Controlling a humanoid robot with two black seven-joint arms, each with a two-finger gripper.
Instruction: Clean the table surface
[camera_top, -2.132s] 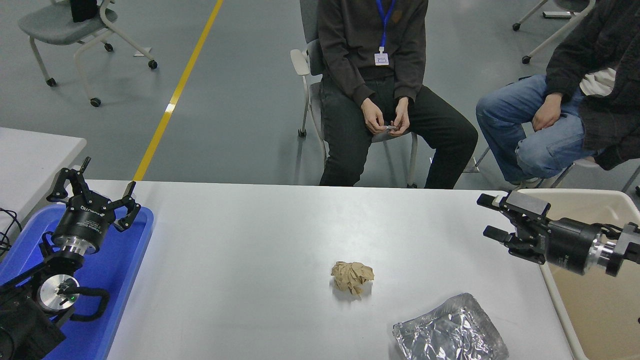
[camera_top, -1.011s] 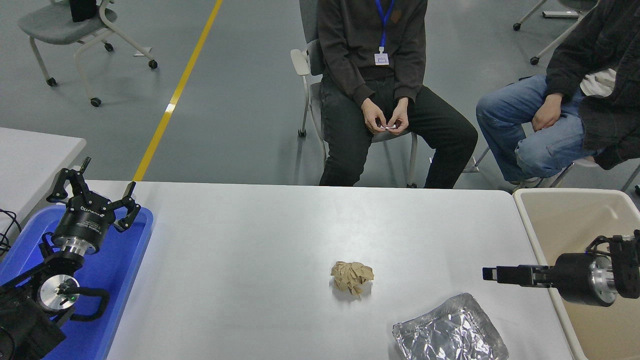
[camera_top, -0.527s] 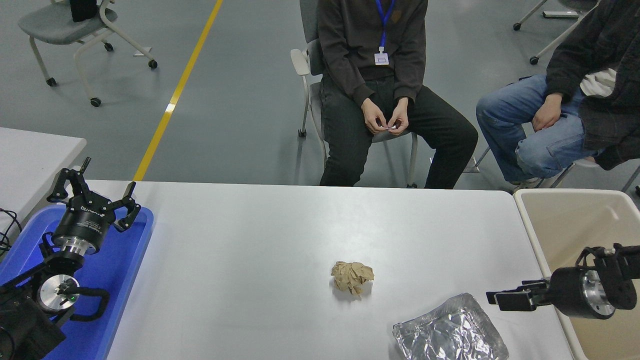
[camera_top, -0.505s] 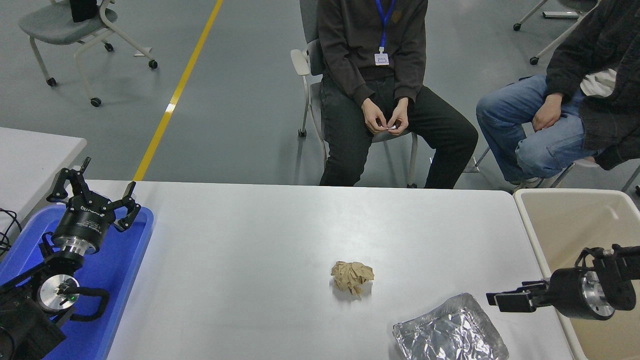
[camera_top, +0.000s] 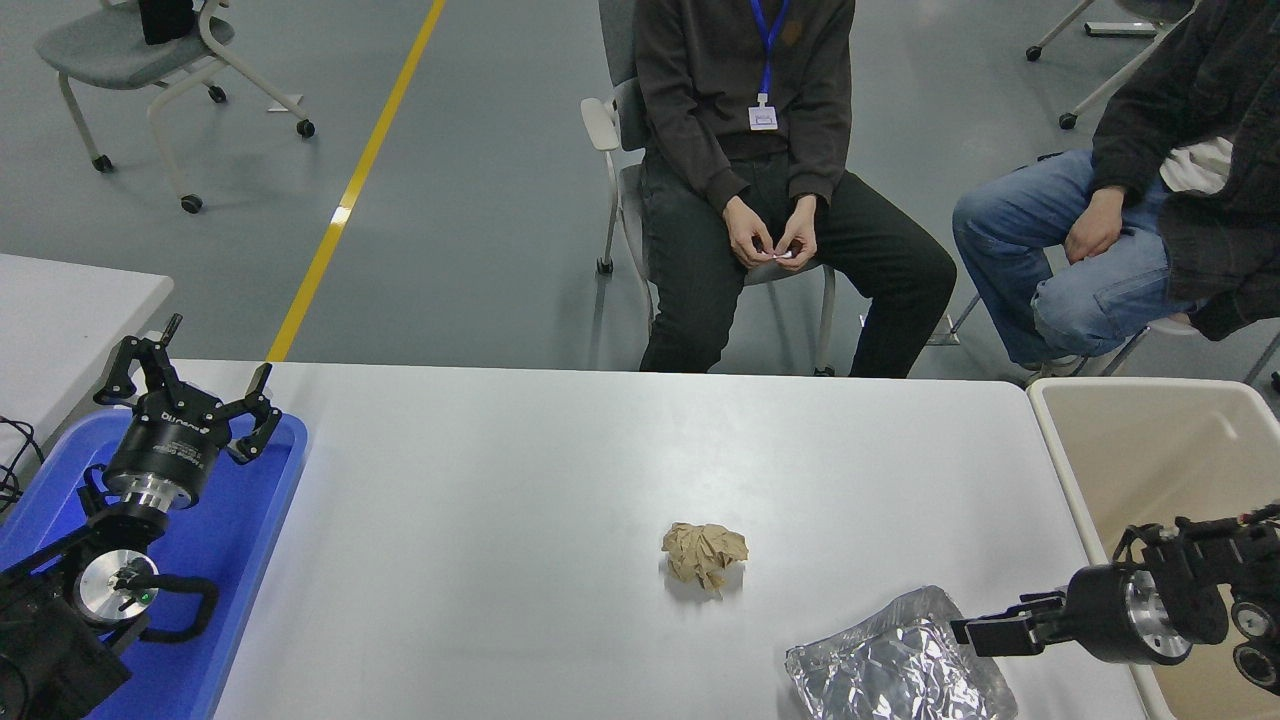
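Note:
The table surface (camera_top: 500, 470) is a wide pale grey-white top. On it lie a crumpled brown paper ball (camera_top: 704, 555) near the middle and a crumpled sheet of silver foil (camera_top: 895, 660) at the front right. My right gripper (camera_top: 970, 632) comes in low from the right edge, pointing left. It is open and empty, its tip just at the foil's right side; contact cannot be made out. My left gripper (camera_top: 195, 370) is parked open over the blue tray at the lower left.
A blue plastic tray (camera_top: 255, 520) sits on the table's left end under the left arm. A beige plastic bin (camera_top: 1150, 440) stands against the table's right end. Two people sit on chairs beyond the far edge, hands in their laps.
My right arm has come down from above the bin's far corner and moved toward the front, turning its gripper, to the foil's right side. Left arm, paper ball and foil have not moved.

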